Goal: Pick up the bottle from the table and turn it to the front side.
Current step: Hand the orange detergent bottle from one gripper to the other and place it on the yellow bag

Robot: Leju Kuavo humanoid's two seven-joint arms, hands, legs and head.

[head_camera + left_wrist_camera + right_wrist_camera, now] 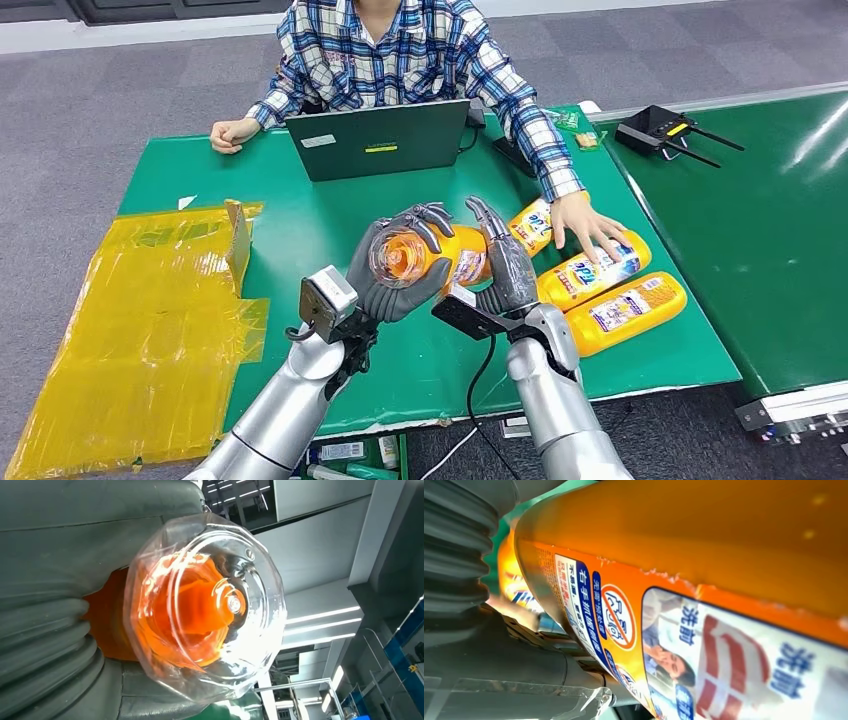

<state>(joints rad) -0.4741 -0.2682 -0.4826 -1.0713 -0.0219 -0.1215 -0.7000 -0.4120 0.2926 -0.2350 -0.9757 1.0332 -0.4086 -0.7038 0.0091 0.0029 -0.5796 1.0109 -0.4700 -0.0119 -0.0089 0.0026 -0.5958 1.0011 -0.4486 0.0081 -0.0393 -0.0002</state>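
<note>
Orange bottle (430, 258) raised above the green counter (300, 210), tilted steeply with the cap end up, held between both robot hands. Left robot hand (392, 270) wrapped around the cap end, grey thumb and dark fingers curled around the bottle just below the clear cap (205, 605); cap facing the left wrist camera, orange spout visible through the clear plastic. Right robot hand (505, 265) pressed against the body of the bottle from the other side, fingers upright along its flank. Printed label (684, 650) on the bottle seen close up in the right wrist view, blue and white with Chinese text and a red prohibition sign.

Three more orange bottles (600, 290) lying flat on the counter to the right, just beyond the right robot hand, side by side with labels up. Person's hand (585, 228) resting on two of them. Person in a plaid shirt (400, 50) seated at the far side behind an open dark laptop (378, 140). Yellow plastic sheeting (140, 320) with a cardboard flap at the left end of the counter. Black device (660, 130) with antennas on the neighbouring green surface to the right.
</note>
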